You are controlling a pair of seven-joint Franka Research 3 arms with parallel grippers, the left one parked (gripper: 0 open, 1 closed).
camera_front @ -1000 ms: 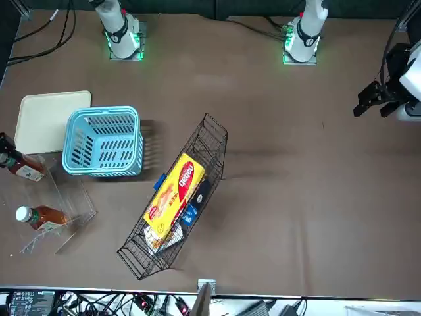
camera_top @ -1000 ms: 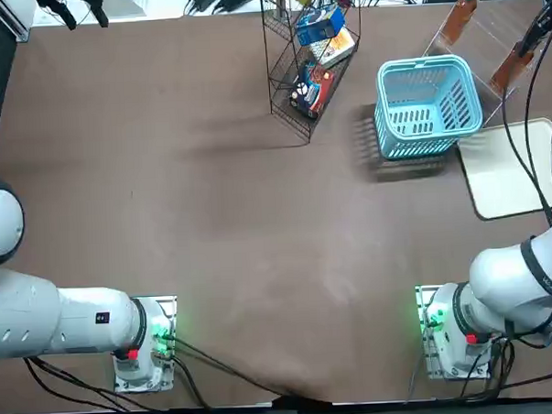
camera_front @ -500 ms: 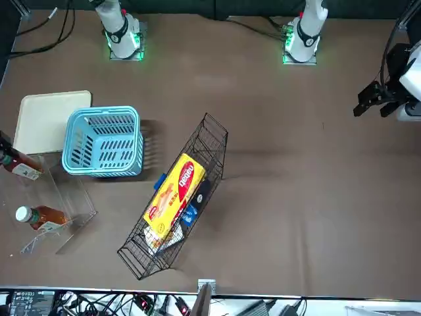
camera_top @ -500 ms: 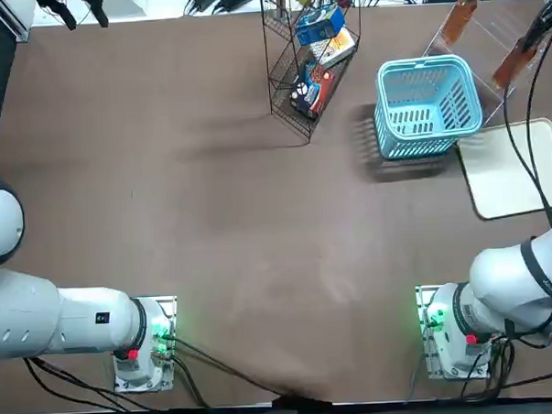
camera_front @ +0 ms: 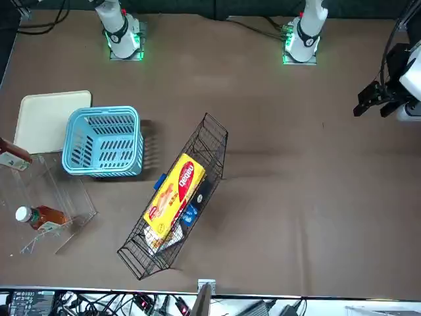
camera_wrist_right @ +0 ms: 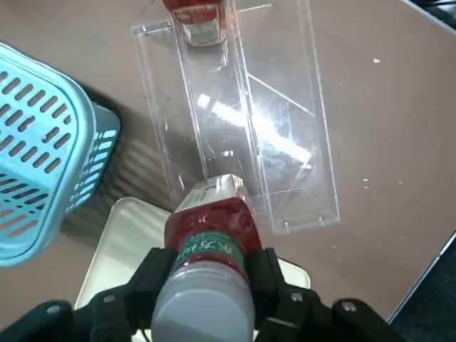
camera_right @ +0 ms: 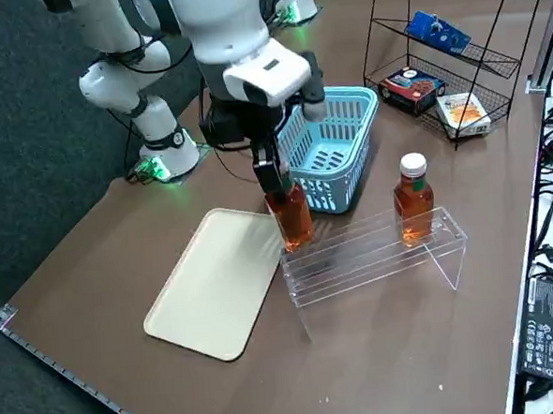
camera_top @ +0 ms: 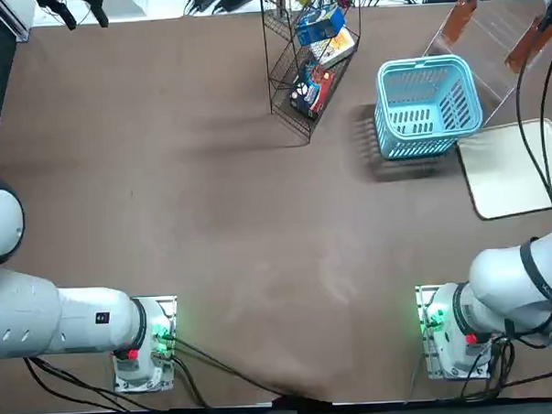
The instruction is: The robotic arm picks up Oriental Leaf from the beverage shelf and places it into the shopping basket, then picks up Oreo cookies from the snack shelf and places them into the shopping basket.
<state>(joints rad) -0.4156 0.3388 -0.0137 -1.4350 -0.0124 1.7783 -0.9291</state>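
My right gripper (camera_right: 275, 181) is shut on the neck of an Oriental Leaf bottle (camera_right: 294, 220), holding it upright just above the near end of the clear beverage shelf (camera_right: 373, 253). In the wrist view the white cap and green neck label of this bottle (camera_wrist_right: 210, 242) sit between my fingers (camera_wrist_right: 265, 274). A second tea bottle (camera_right: 413, 199) stands on the shelf. The light-blue shopping basket (camera_right: 334, 147) is right behind my gripper. A bright blue Oreo pack (camera_right: 438, 31) lies on the middle tier of the black wire snack rack (camera_right: 493, 58).
A beige tray (camera_right: 220, 281) lies on the table beside the shelf, on the robot's side of it. The rack also holds a dark blue-and-red pack (camera_right: 415, 84) and a white-and-orange box (camera_right: 463, 111). Cables and a black box with a printed label line the table's far edge.
The held bottle has risen off the shelf and shifted outward, toward the table's right edge in the top view. The other bottle, basket and rack have not moved.
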